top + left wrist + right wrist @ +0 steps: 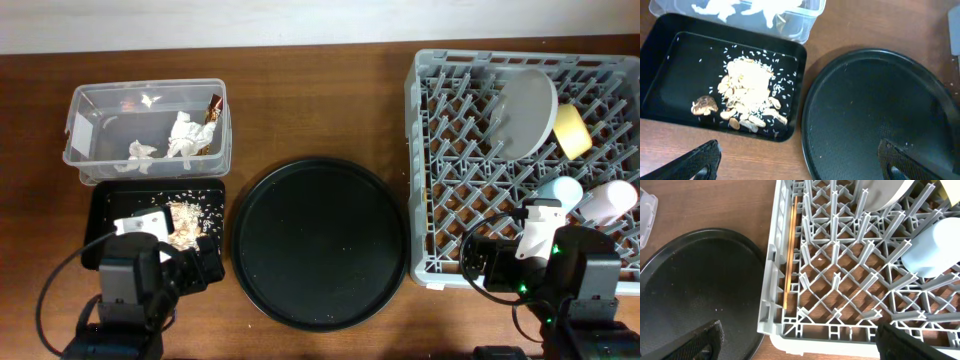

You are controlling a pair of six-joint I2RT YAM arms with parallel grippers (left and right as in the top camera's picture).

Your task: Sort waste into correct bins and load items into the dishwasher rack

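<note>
The grey dishwasher rack point(430, 180) at the right holds the grey-green plate point(528, 112), the yellow bowl point(572, 130), the light blue cup point(562, 190) and the pink cup point(610, 200). The clear tub point(90, 150) at the back left holds white tissues point(183, 135) and a dark wrapper point(215, 104). The flat black tray point(105, 205) in front of it holds brownish food scraps point(747, 95). My left gripper point(800, 162) is open and empty, above the table between the flat tray and the round tray. My right gripper point(800, 342) is open and empty at the rack's front left corner point(775, 325).
A big round black tray point(320, 240) lies in the middle, bare but for crumbs. Wooden chopsticks point(790, 255) lie inside the rack along its left wall. Both arms sit at the table's front edge.
</note>
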